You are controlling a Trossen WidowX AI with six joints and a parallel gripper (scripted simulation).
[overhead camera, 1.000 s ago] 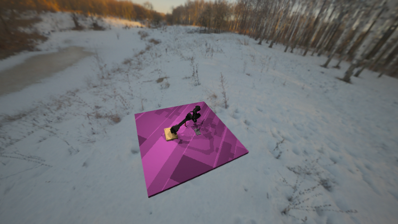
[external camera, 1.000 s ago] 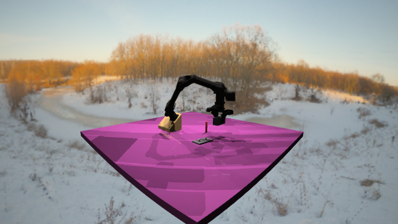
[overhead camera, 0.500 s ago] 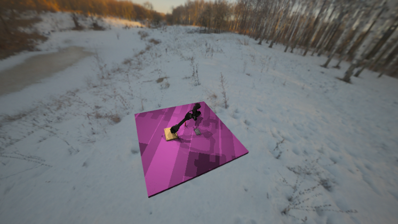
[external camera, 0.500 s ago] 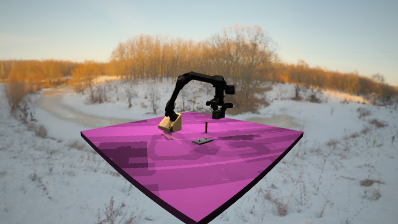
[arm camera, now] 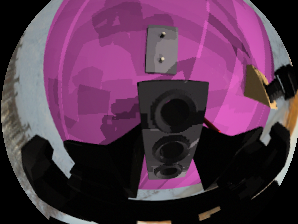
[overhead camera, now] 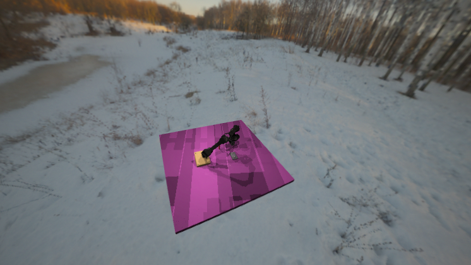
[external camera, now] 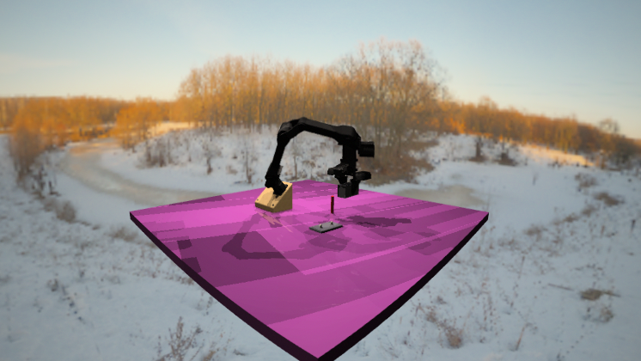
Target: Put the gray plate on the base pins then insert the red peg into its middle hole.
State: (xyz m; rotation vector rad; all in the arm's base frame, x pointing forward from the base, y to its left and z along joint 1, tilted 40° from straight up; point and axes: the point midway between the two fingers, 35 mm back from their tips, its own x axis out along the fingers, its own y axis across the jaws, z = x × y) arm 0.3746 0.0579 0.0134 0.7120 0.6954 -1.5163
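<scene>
The gripper (arm camera: 172, 141) is clamped on the gray plate (arm camera: 172, 129), its fingers standing partly apart with the plate wedged between them. In the wrist view the plate fills the space straight ahead of the camera: a dark slab seen nearly face-on, with three round holes in a row along its length, and the black fingers flanking its lower part on either side. Where exactly the pads meet the plate's edges is lost in shadow.

In the exterior view the plate hangs as a dark block under the gripper (external camera: 348, 186), above the magenta table (external camera: 314, 291) and not touching it.

Beyond the fingertips, farther out on the table, lies the base (arm camera: 161, 48), a flat gray rectangle with two small pins showing as dots along its middle line. It is apart from the plate, with bare magenta surface between them in the wrist view. In the exterior view the base (external camera: 326, 227) sits low and flat, off to one side and nearer the camera than the gripper.

The red peg (external camera: 332, 204) stands upright on the table between the base and the gripper, near the fingers but free of them.

Farthest from the fingers is the tan mount (external camera: 274, 198) carrying the arm's foot, visible at the right edge of the wrist view.
</scene>
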